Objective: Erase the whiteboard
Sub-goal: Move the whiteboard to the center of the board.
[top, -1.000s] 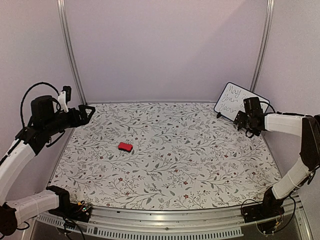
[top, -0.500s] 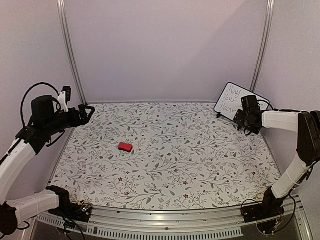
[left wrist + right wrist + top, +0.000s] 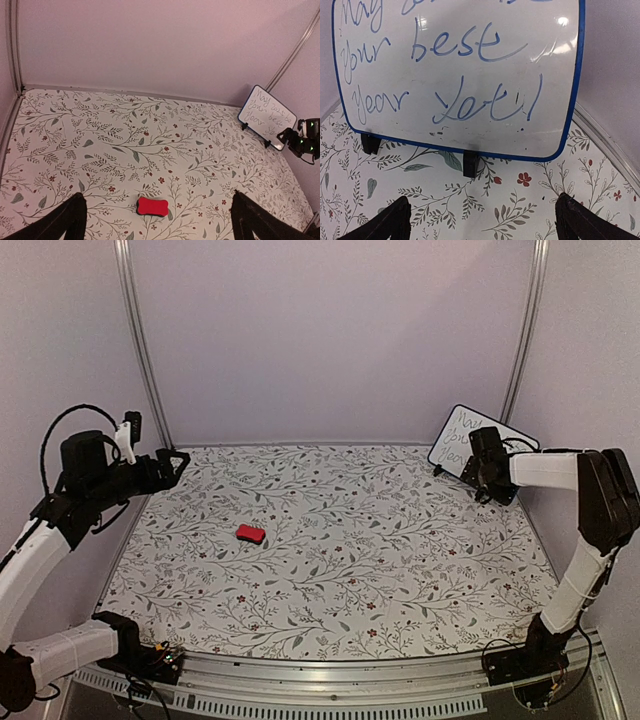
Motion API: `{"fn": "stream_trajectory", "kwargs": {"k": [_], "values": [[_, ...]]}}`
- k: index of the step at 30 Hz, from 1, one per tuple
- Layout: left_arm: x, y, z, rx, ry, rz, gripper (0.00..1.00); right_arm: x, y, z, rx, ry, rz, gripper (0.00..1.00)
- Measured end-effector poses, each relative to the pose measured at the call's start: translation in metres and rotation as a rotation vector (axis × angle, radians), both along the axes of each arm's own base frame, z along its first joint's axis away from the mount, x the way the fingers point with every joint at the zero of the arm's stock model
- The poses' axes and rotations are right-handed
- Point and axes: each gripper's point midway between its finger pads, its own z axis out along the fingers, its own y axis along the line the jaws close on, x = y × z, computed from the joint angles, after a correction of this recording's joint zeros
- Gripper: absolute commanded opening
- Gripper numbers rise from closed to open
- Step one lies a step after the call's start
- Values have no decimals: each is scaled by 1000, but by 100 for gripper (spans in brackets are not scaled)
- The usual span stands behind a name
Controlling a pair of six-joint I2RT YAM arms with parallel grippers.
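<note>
Right end effector [image 3: 482, 210]: we see both dark fingers spread wide at the bottom corners of the wrist view, so it is open and grips nothing. Straight ahead of it, close, stands the small white rectangular whiteboard with a thin blue frame and rounded corners [image 3: 455, 75]. The board sits on two small black feet [image 3: 470, 162] and tilts back toward the wall. Blue handwriting covers its face; we read "your best year yet!", and the top line is cut off. In the wrist view the fingertips sit short of the board and do not touch it. From the top camera the board is partly hidden behind this end effector, at the far right corner of the floral-print table [image 3: 350, 570].

Left end effector [image 3: 157, 195]: its fingers are also spread wide, open and holding nothing. It is raised over the left edge of the table. The small red eraser block [image 3: 152, 206] lies flat on the table below and ahead of it, between the fingers in the wrist view. It is well apart from the right end effector and the whiteboard.
</note>
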Motion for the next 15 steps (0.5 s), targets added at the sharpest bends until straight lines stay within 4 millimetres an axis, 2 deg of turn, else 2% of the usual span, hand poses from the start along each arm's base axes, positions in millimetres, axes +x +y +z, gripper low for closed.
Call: {"fn": "stream_trajectory", "kwargs": {"k": [15], "values": [[-1,1,0,0,-3,4,100,8,-2,-15,-21,33,-18,99]]}}
